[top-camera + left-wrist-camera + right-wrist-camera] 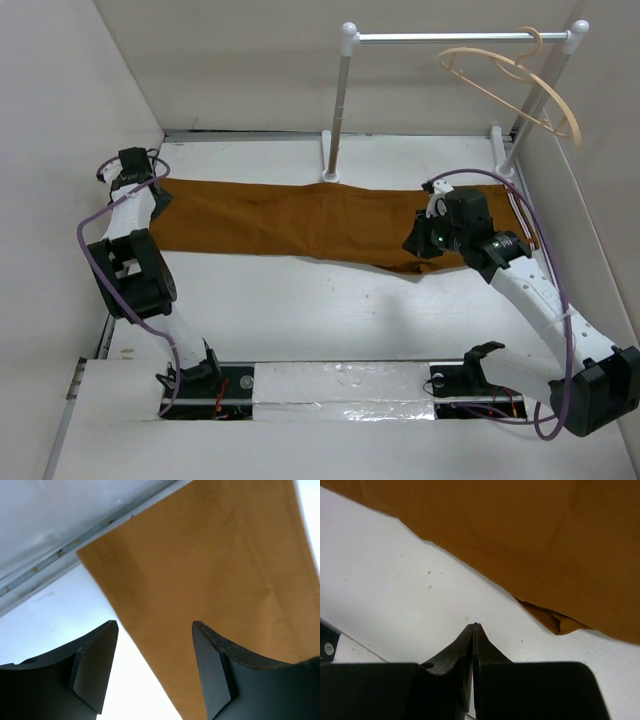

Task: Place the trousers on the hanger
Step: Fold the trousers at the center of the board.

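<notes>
"Where's the left arm (128,262)?"

"It runs up from its base and bends at the elbow. The wrist is far out at the back left, and the tip is turned back inward."

"And the left hand (154,625)?"

"Wide apart. From the wrist camera, both dark fingers (95,665) stand well clear of each other, tilted down toward the tabletop."

"What about the right arm (540,295)?"

"Its elbow is swung out low on the right. The long white link slants up and to the left, with the wrist angled down."

"The right hand (474,627)?"

"Pressed together. The two tips meet in a thin seam and hover well above the tabletop."
</notes>
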